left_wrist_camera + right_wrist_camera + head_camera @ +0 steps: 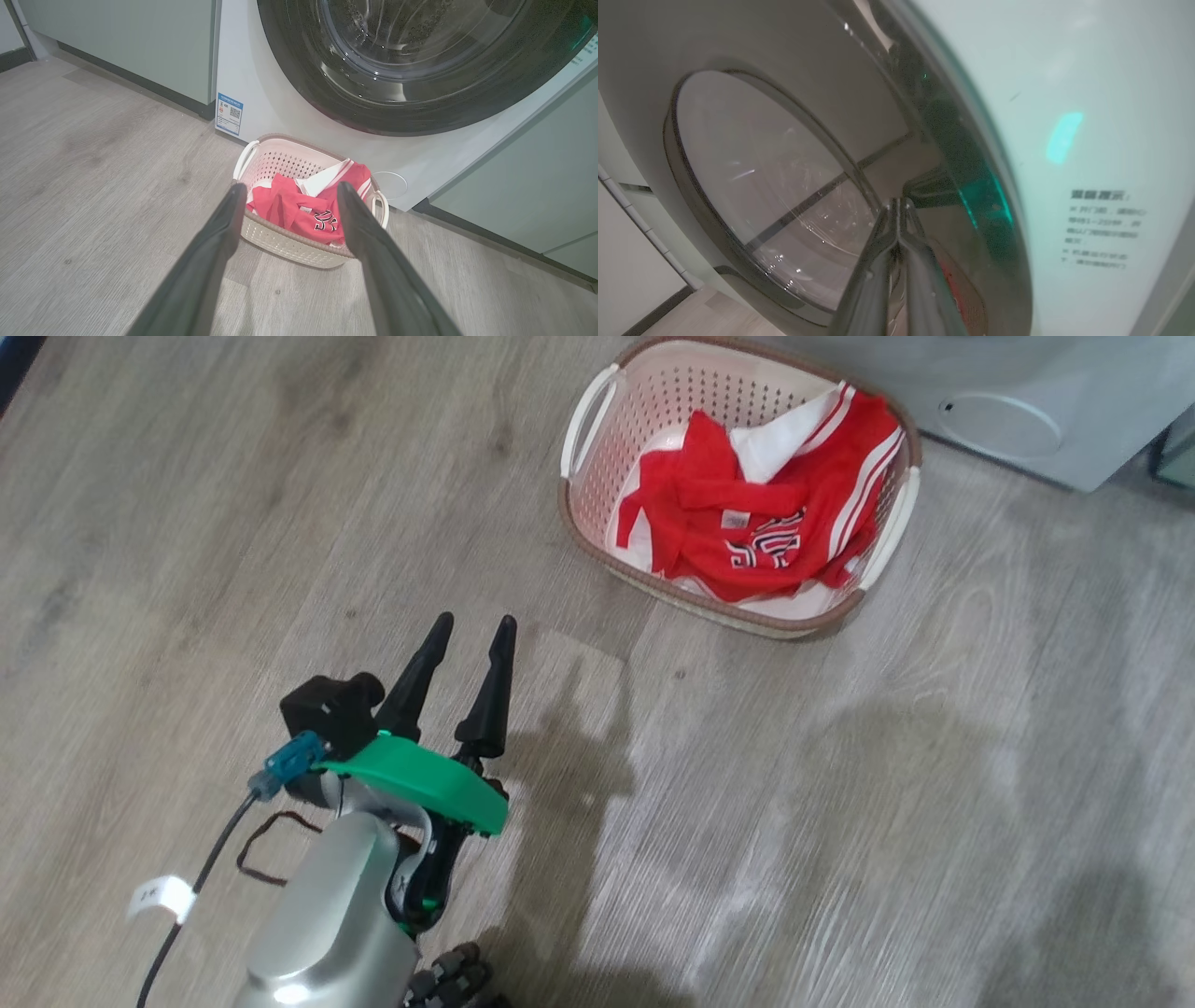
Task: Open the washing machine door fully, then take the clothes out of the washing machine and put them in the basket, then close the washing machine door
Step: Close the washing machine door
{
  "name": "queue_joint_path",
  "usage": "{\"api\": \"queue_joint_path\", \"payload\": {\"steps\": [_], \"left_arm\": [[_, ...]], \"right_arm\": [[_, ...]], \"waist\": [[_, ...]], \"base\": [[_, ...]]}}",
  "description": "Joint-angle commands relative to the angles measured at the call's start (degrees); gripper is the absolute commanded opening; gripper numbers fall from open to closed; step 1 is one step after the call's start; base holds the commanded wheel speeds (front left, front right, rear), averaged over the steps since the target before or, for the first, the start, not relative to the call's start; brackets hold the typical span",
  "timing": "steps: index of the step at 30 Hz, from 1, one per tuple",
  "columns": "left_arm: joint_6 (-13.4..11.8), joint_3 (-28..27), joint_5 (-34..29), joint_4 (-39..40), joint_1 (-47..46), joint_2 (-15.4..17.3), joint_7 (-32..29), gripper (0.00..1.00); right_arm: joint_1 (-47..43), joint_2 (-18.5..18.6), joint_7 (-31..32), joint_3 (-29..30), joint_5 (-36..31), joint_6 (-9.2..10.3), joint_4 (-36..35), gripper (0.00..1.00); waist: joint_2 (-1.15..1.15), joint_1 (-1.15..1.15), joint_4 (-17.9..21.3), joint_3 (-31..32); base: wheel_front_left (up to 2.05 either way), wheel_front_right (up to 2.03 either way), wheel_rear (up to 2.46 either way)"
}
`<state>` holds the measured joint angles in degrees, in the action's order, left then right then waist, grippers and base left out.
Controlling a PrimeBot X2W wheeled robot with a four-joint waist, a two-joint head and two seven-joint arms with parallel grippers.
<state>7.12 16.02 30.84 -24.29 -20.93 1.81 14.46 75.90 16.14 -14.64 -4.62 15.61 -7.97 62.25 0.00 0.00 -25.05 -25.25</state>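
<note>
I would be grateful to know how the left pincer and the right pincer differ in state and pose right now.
The left pincer is open and spread; the right pincer is shut tight. The left pincer hangs over the floor, aimed toward the basket holding the clothes; the right pincer points at the washing machine door, close to its black rim. Both hold nothing.

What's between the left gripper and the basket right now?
Just bare wood floor. The head view shows the open left gripper short of the basket, with nothing lying between them.
</note>
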Motion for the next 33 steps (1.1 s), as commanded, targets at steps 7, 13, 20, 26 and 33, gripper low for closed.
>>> {"api": "queue_joint_path", "payload": {"steps": [7, 13, 20, 26, 33], "left_arm": [[0.4, -6.4, -4.3, -0.2, 3.2, 1.4, 0.5, 1.00], [0.4, -8.2, -6.4, -1.0, 5.7, 4.0, 0.5, 1.00], [0.4, -11.3, -6.1, -3.2, 6.9, 7.3, 0.5, 1.00], [0.4, -14.7, -7.9, -4.4, 4.6, 8.3, 0.5, 1.00], [0.4, -16.8, -7.1, -4.6, 4.2, 7.3, 0.5, 1.00]], "right_arm": [[-15.1, -4.6, -0.4, -0.5, 4.6, 0.48, -10.2, 0.00], [-27.3, -5.8, -0.4, -1.3, 8.7, 0.48, -15.6, 1.00], [-42.7, -8.4, -0.4, 1.2, 10.3, 0.48, -23.5, 1.00], [-52.8, -10.0, -0.4, 3.1, 7.5, 0.48, -32.2, 1.00], [-63.2, -11.3, -0.4, 4.2, 5.3, 0.48, -41.2, 1.00]], "waist": [[0.00, 0.00, 2.7, 10.1], [0.00, 0.00, 5.3, 17.5], [0.00, 0.00, 10.2, 24.7], [0.00, 0.00, 14.4, 26.6], [0.00, 0.00, 19.5, 27.1]], "base": [[0.00, 0.00, 0.00], [0.00, 0.00, 0.00], [0.00, 0.00, 0.00], [0.00, 0.00, 0.00], [0.00, 0.00, 0.00]]}}
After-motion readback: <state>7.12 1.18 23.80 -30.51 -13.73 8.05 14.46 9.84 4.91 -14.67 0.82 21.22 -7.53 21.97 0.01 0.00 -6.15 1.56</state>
